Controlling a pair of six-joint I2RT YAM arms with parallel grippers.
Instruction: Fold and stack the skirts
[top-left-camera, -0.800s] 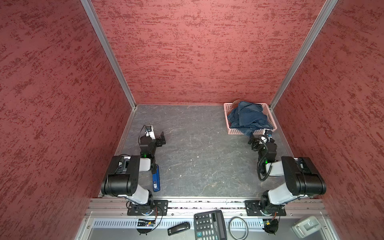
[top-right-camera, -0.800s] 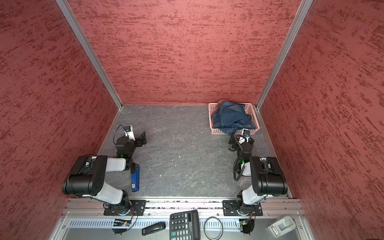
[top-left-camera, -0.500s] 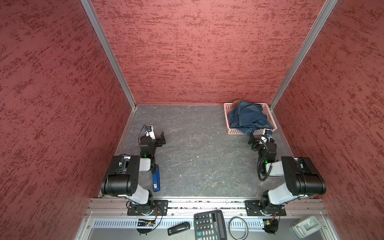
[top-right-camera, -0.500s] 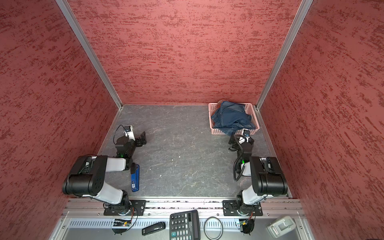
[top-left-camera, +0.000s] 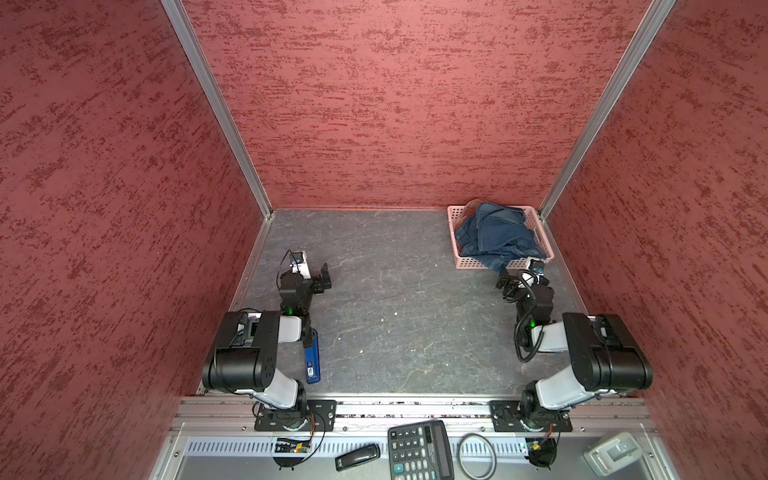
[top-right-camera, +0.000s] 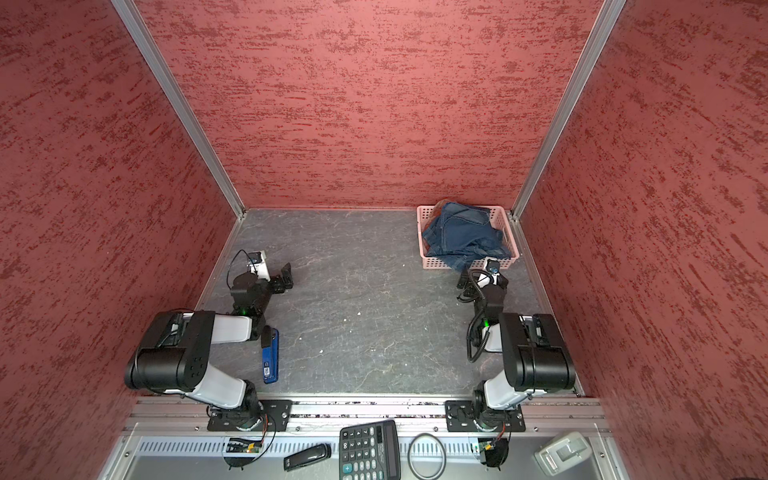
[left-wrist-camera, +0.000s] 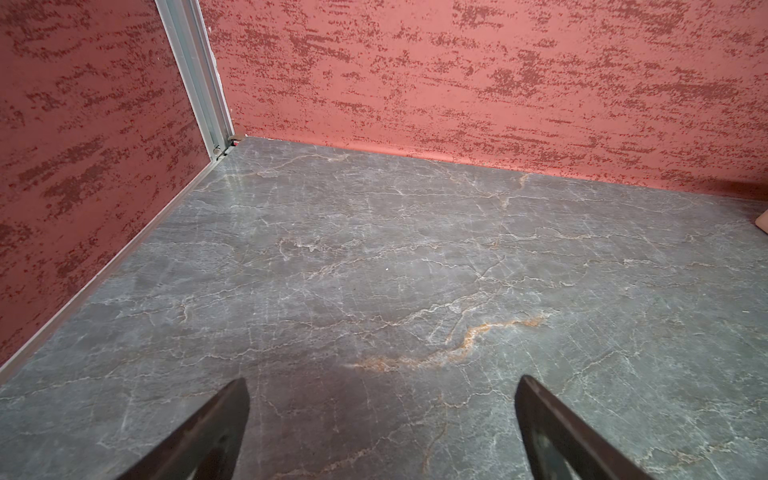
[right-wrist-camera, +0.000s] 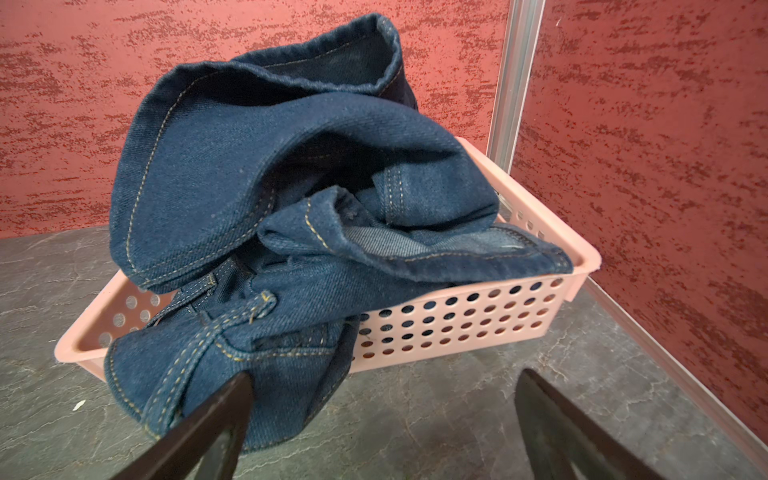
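A crumpled heap of dark blue denim skirts fills the pink perforated basket at the table's back right corner. One hem hangs over the basket's front wall onto the table. A sliver of reddish cloth peeks out at the heap's far left. My right gripper stands open just in front of the basket. One of its fingertips is beside the hanging denim. My left gripper is open over bare table at the left.
A blue flat device lies beside the left arm's base. On the front shelf sit a calculator, a black gadget, a cable ring and a grey box. Red textured walls enclose three sides.
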